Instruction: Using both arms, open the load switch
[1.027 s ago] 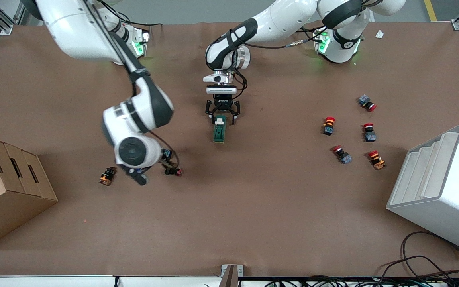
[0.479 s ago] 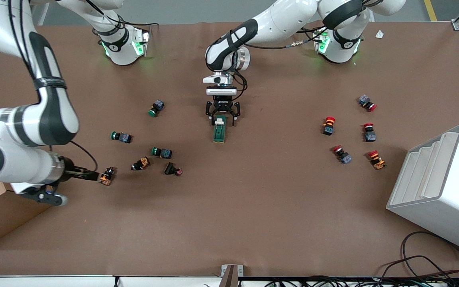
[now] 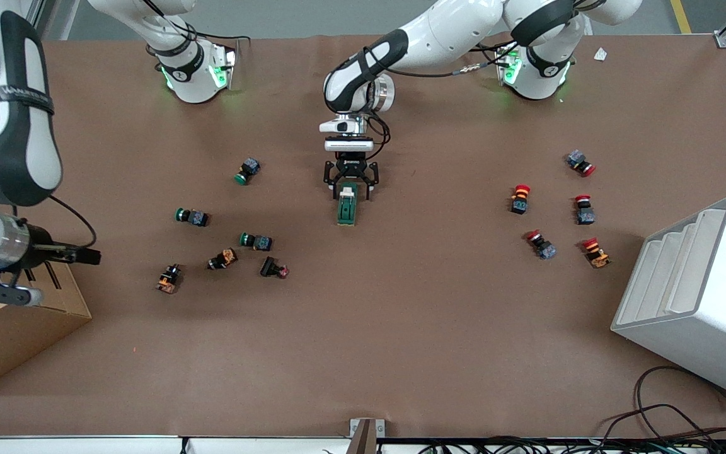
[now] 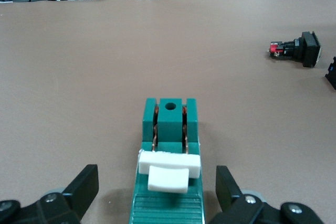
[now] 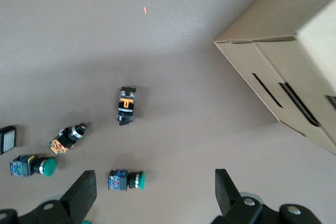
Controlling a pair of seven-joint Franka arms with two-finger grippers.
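The load switch (image 3: 346, 214), a dark green oblong block with a white tab (image 4: 169, 169), lies flat in the middle of the table. My left gripper (image 3: 349, 191) is down at the end of the switch that lies farther from the front camera. It is open, with one finger (image 4: 81, 190) on each side of the block and apart from it. My right gripper (image 3: 79, 255) hangs high over the table beside the cardboard box (image 3: 16, 315). It is open and empty (image 5: 155, 195), with a green push button (image 5: 126, 179) on the table far below it.
Several green, orange and black push buttons (image 3: 256, 241) lie scattered toward the right arm's end. Several red-capped buttons (image 3: 552, 208) lie toward the left arm's end, beside a white stepped rack (image 3: 697, 296). One red-tipped button (image 4: 296, 51) shows in the left wrist view.
The right arm has swung away from the scattered buttons to the cardboard box's end of the table, uncovering them. The left gripper has stayed at the switch.
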